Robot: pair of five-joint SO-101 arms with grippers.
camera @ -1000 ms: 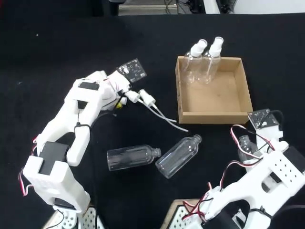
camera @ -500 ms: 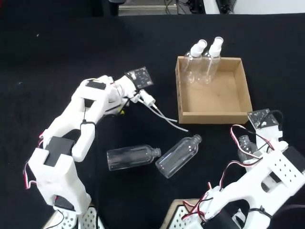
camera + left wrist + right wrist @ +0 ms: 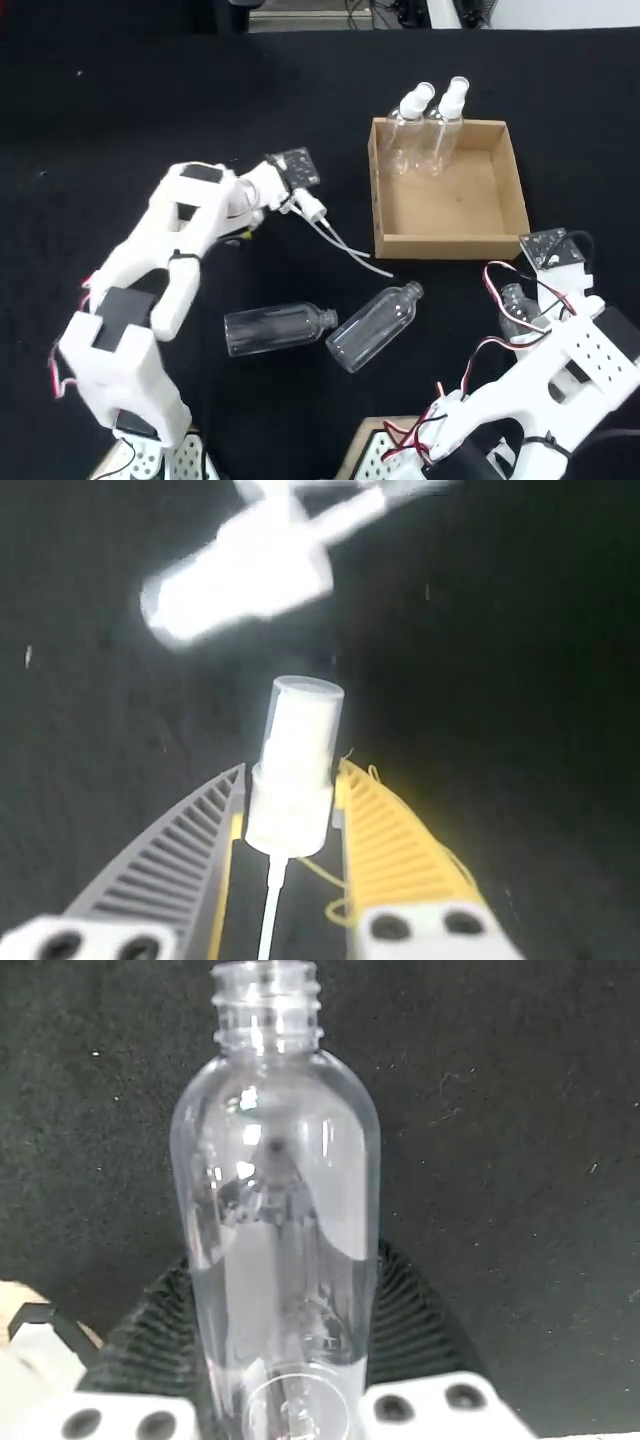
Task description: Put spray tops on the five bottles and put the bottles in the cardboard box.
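My left gripper [image 3: 290,777] is shut on a white spray top [image 3: 296,750], its thin tube running back between the fingers. Two more spray tops lie on the black table just beyond it; in the high view those spray tops have their tubes trailing toward the box, right beside the left gripper [image 3: 284,203]. My right gripper [image 3: 285,1305] is shut on a clear uncapped bottle [image 3: 275,1210], held near the box's front right corner [image 3: 514,304]. Two bottles with spray tops [image 3: 428,128] lean in the far end of the cardboard box [image 3: 385,190].
Two clear uncapped bottles lie on the table in front of the box, one [image 3: 278,330] to the left and one [image 3: 373,325] slanting toward the box. The black table [image 3: 120,100] stretches wide at the far left.
The left arm has shifted slightly toward the box and its wrist has turned. One of the three loose spray tops now sits in its fingers. The right arm has not moved.
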